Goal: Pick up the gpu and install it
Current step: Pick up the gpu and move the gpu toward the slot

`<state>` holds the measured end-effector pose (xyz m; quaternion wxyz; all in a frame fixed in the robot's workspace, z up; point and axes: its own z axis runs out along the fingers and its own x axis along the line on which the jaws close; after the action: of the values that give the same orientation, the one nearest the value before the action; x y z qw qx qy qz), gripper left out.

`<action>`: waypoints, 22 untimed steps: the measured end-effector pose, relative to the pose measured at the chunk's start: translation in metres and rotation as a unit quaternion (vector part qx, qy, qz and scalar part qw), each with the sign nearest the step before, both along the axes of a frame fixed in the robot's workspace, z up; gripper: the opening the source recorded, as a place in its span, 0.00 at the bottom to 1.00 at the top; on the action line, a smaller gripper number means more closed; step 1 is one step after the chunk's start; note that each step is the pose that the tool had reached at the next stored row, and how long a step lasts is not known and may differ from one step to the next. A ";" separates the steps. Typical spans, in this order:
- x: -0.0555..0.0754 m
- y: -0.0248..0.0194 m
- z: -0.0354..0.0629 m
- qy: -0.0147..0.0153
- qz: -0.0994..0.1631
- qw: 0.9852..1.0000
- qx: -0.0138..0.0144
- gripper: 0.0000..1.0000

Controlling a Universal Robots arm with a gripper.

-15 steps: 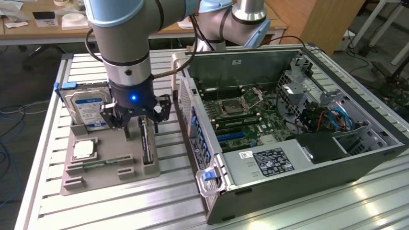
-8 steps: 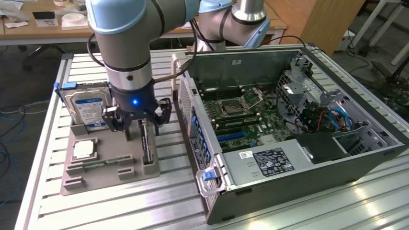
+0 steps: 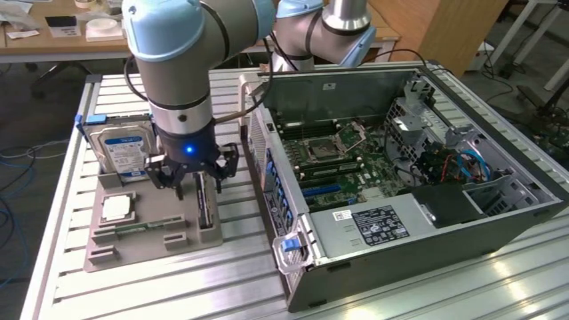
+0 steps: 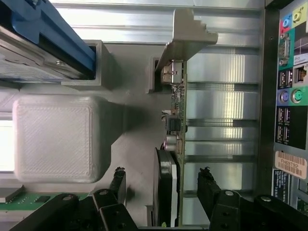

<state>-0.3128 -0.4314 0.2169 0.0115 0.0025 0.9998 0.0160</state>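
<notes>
Nearest the exterior camera, a ribbed silvery aluminium table [image 3: 178,293] carries a flat grey plastic holder tray [image 3: 106,261]. On that tray lies a narrow green memory stick [image 3: 133,230], with a square silvery processor chip [image 3: 117,208] at 11 o'clock from it. At 3 o'clock from the chip the gpu [image 3: 202,207], a thin dark circuit card with a green board edge and silvery metal end bracket, stands on edge in its slot. The black gripper [image 3: 194,177] hangs right over it, spread wide; in the wrist view its 2 fingers [image 4: 118,185] straddle the gpu [image 4: 175,120] with a gap on each side, gripping nothing. Farther back, at 11 o'clock from the gripper, a thick silver hard drive [image 3: 124,150] with a blue label stands upright. An open dark grey computer case [image 3: 400,187] lies at 3 o'clock.
</notes>
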 end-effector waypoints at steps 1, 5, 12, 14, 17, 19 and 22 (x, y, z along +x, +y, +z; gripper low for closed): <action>0.000 0.0000 -0.0018 0.000 0.000 1.000 0.000 0.71; 0.000 0.0000 -0.0087 0.000 0.000 1.000 0.000 0.71; 0.000 0.0000 -0.0101 0.000 -0.001 1.000 0.000 0.71; 0.000 0.0000 -0.0101 0.000 -0.001 1.000 0.000 0.71; 0.000 0.0000 -0.0102 0.000 -0.001 1.000 0.000 0.63; 0.000 0.0000 -0.0103 0.000 -0.001 1.000 0.000 0.57; 0.002 0.0000 -0.0104 0.000 -0.001 1.000 0.000 0.50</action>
<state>-0.3103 -0.4314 0.2064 0.0116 0.0035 0.9998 0.0161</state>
